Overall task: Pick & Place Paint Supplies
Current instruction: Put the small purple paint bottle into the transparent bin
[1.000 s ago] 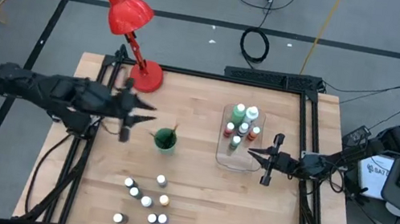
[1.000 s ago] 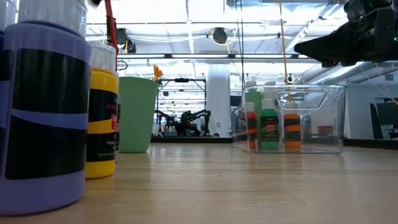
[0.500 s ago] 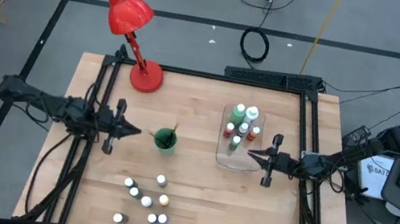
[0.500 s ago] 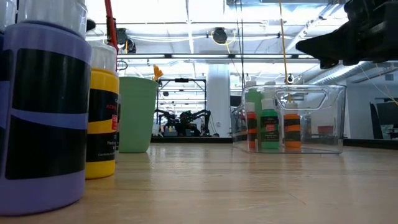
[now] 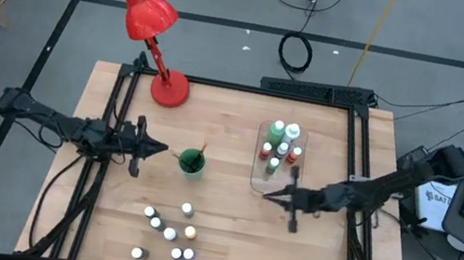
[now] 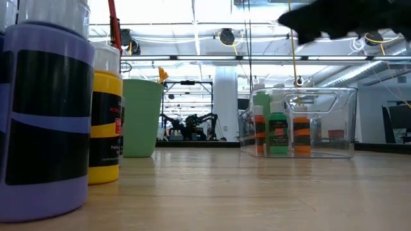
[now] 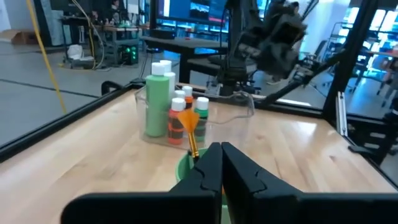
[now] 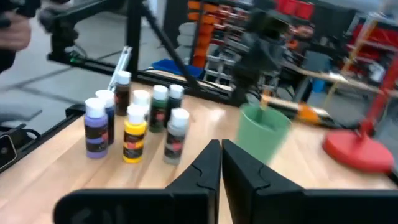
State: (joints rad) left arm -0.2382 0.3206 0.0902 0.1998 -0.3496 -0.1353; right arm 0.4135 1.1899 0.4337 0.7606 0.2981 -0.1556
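We're roughly half done: several paint bottles (image 5: 281, 144) stand in the clear tray (image 5: 261, 184), a brush (image 5: 200, 150) sits in the green cup (image 5: 191, 163), and eight small bottles (image 5: 169, 232) wait loose near the table's front edge. Left gripper (image 5: 156, 148) is closed and empty just beside the cup; right gripper (image 5: 269, 194) is closed and empty at the tray's front edge.

Almost nothing reads clearly. A white sheet (image 5: 437, 197) beside the table's right edge carries dark capitals — "SAT" is all that can be made out. The labels on the purple bottle (image 6: 43, 115), the yellow bottle (image 6: 106, 125) and the bottles in the tray — too blurred to read.
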